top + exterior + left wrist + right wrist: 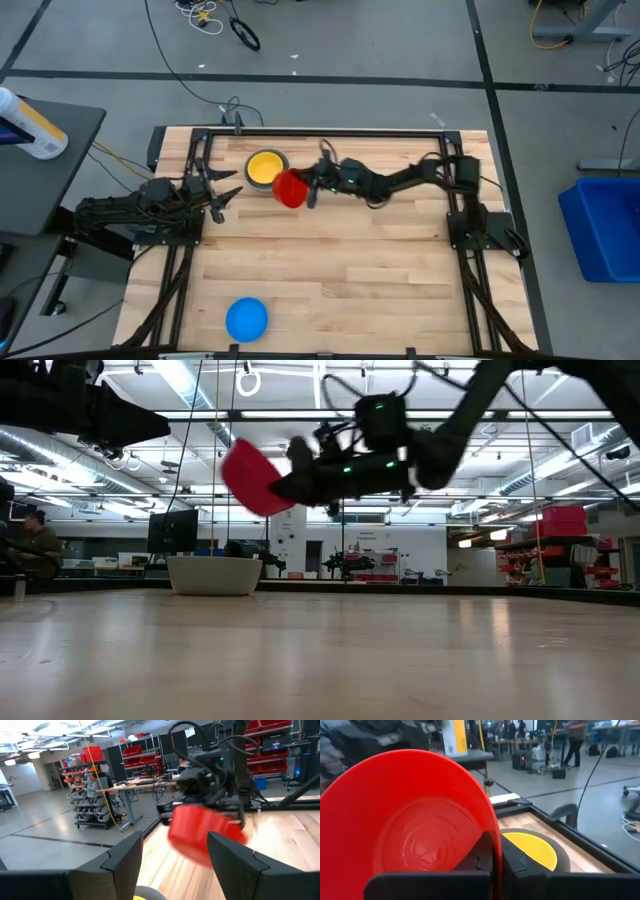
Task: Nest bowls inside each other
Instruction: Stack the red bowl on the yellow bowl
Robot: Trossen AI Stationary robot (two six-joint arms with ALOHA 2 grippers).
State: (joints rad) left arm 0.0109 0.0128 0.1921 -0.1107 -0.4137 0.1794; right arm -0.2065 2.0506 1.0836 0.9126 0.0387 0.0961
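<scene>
My right gripper is shut on a red bowl, which it holds in the air above the table, right beside a yellow bowl. The yellow bowl sits inside a grey bowl at the table's far left. In the low view the red bowl is tilted and well above the grey bowl. A light blue bowl rests on the table near its front edge. My left gripper waits open at the left, pointing level toward the red bowl. My right gripper grips the red bowl by its rim, one finger inside the bowl and one outside. The fingers come at it level from the table's right side. The bowl is lifted clear and tipped on its side, its opening facing back toward the gripper.
A black frame runs along the table's far edge and sides. Bare wood lies between the far bowls and the light blue bowl. A bottle stands on a side stand, off the table at the left.
</scene>
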